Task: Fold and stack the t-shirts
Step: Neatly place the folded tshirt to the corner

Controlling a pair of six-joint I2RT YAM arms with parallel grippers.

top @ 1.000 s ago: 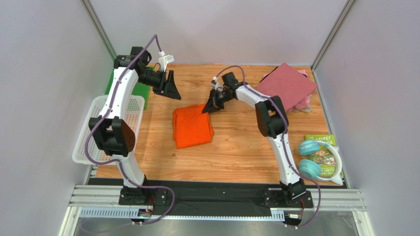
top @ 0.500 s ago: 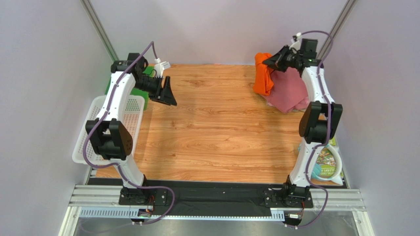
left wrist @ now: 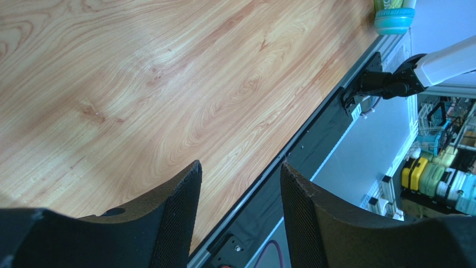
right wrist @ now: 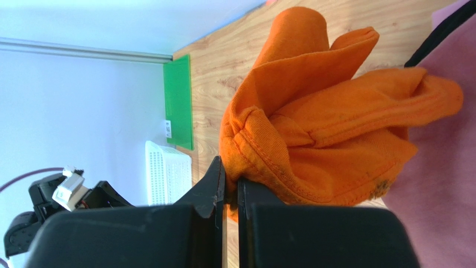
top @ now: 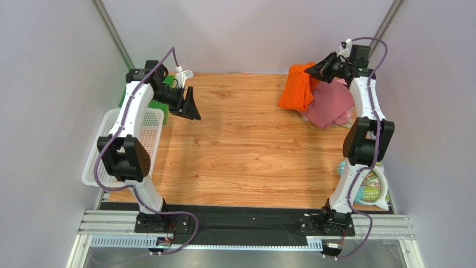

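Right gripper point(right wrist: 230, 187), pinching the orange t-shirt point(top: 295, 89) (bunched), should lay it flat over the far-right maroon t-shirt point(top: 334, 106).

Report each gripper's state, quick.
Left gripper: jaws open, holding nothing.
Right gripper: jaws shut on the orange t-shirt.

Look at your wood bench point(top: 246, 156): a white mesh basket point(top: 148, 131) sits at its left edge, with a green sheet point(right wrist: 179, 100) flat just beyond it. Over at the near right corner, teal headphones point(left wrist: 394, 21) sit with a green book point(top: 369, 190).
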